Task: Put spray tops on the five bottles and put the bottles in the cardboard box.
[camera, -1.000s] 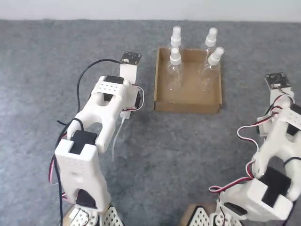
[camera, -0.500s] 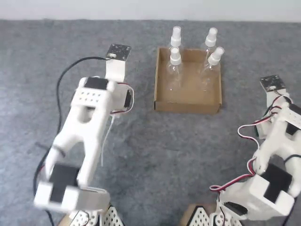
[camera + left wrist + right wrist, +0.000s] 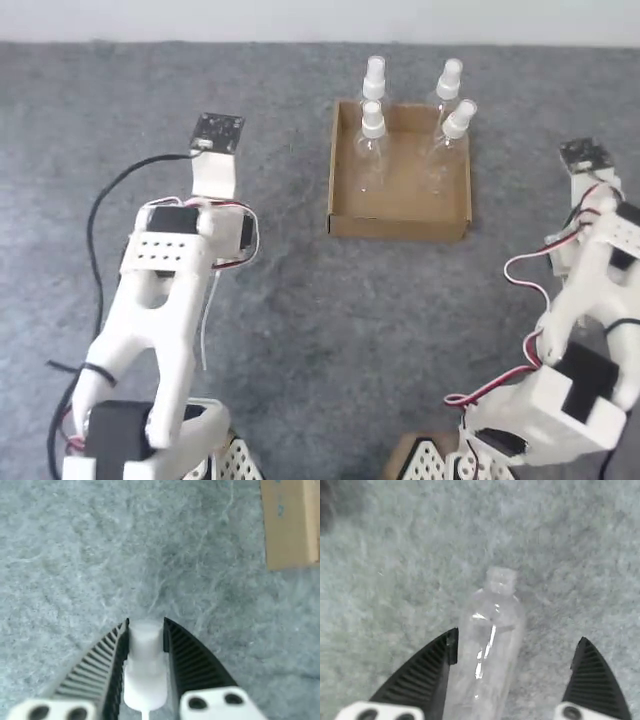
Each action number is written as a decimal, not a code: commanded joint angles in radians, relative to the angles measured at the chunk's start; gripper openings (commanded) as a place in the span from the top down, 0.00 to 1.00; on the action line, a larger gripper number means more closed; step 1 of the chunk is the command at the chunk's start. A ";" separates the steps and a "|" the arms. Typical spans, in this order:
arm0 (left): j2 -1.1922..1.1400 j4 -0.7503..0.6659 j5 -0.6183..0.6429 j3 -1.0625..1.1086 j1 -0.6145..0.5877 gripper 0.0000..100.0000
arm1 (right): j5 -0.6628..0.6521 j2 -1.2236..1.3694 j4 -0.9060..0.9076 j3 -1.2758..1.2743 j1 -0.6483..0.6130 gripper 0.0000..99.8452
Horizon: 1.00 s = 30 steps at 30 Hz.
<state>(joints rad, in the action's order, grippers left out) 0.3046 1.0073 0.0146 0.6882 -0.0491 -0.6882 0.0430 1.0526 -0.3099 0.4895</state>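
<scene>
Clear and thin-walled, the slim uncapped plastic bottle (image 3: 490,630) appears to lie on the grey carpet (image 3: 380,555), its open neck pointing away from the right gripper (image 3: 516,637). That claw is spread wide around it, one jaw just beside the bottle's wall and the other well apart, so nothing is pinched.

The bottle looks empty, so I judge it very light, smooth enough to slip, and soft enough to dent under a hard squeeze. The best hold is probably across the round body a little below the shoulder, firm but not crushing, leaving the neck free.

The small white spray top (image 3: 145,670) is the mating part. The left gripper (image 3: 145,622) pinches it between its ribbed jaws above the carpet, over on the left side of the table. The top looks rigid and should take a tight grip. Its thin dip tube (image 3: 207,328) hangs below the arm and looks limp and springy, so threading it into the narrow neck will likely be the fussy part.

Farther out, the shallow brown cardboard box (image 3: 400,226) sits at the far middle of the table, between the two arms. Four capped bottles (image 3: 372,122) already stand upright inside it, in two pairs. By my reckoning one bottle is left to finish.
</scene>
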 commanded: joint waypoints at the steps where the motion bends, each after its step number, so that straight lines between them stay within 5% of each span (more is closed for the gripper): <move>1: 0.055 -0.025 -0.008 -0.005 0.000 0.99 | 0.023 0.002 0.130 0.147 -0.062 0.70; 14: 0.048 -0.026 -0.008 -0.004 0.000 0.99 | 0.031 0.328 0.252 0.433 0.010 0.71; 30: 0.051 -0.026 -0.005 -0.002 0.000 0.99 | 0.040 0.340 0.262 0.522 0.005 0.95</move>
<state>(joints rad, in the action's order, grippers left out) 0.3076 1.0027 0.0146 0.6897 -0.0476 -0.6697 0.4603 1.2950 0.1197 0.4895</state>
